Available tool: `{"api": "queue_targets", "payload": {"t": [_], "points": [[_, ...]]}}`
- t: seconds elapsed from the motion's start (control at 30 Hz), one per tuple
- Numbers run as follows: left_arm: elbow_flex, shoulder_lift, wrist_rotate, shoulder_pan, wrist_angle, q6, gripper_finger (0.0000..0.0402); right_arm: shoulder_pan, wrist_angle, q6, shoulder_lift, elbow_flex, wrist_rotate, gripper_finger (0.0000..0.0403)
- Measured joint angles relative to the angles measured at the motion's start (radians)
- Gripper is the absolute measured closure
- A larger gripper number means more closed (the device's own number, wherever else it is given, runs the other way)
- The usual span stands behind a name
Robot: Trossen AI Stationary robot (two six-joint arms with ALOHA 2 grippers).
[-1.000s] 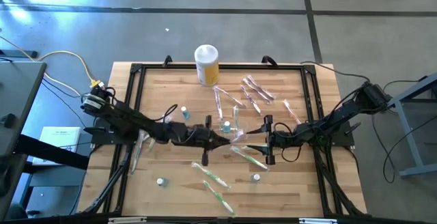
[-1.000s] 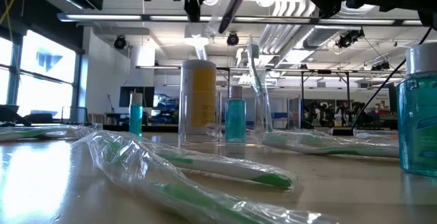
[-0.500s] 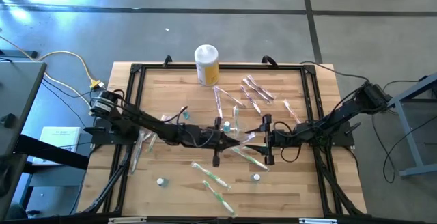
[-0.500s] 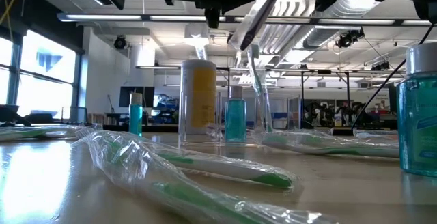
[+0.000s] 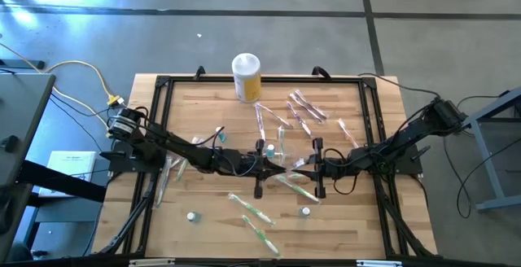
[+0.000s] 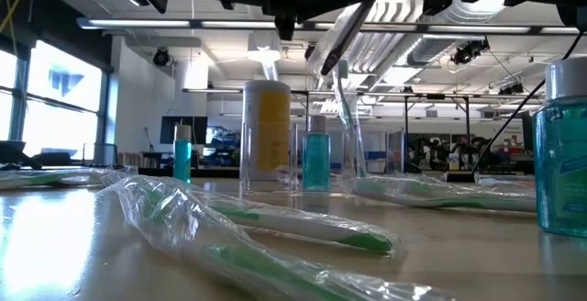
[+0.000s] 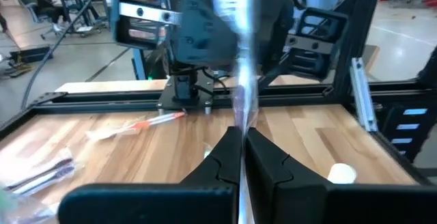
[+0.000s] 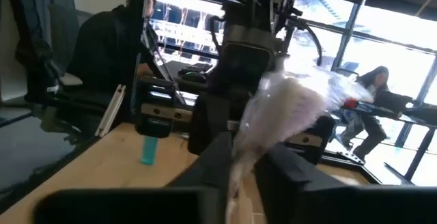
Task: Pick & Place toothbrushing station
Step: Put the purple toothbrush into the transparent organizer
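High view showed both arms meeting near the middle of the table [image 5: 203, 96], the left hand [image 5: 259, 172] reaching in from 9 o'clock and the right hand [image 5: 316, 169] from 3 o'clock, with one wrapped toothbrush [image 5: 286, 166] spanning the gap between them. The toothbrushing station [image 5: 275, 146] stood just at 12 o'clock of that gap, near but apart from both hands, and the yellow canister [image 5: 247, 76] sat well beyond it toward the 12 o'clock edge.

Both hands were closed narrow on the same toothbrush. The risk, as I judged it, lay there: if either arm pulled away first, the slick wrapper could tear or slide out, and a dropped brush or a low-swinging wrist might knock the light, nearly colourless station over.

Left wrist view showed what the overhead could not: the two fingers pinched tight on the wrapper, the brush rising straight between them. Right wrist view showed crumpled film bunched between that hand's fingers, so its hold may have been on plastic only. Low view alone showed the station's clear walls with a brush standing upright inside
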Motion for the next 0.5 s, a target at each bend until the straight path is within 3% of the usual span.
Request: {"api": "queue_targets", "payload": {"t": [0.4,0.5], "points": [[0.001,-0.001,0.007,0.0,-0.034,-0.005,0.0373,0.0,-0.017,-0.024,0.001,0.0,-0.004,0.0393],[0.001,-0.002,0.109,0.003,-0.049,0.029,0.0364,0.001,-0.031,-0.023,0.001,0.0,-0.014,0.0393]]}}
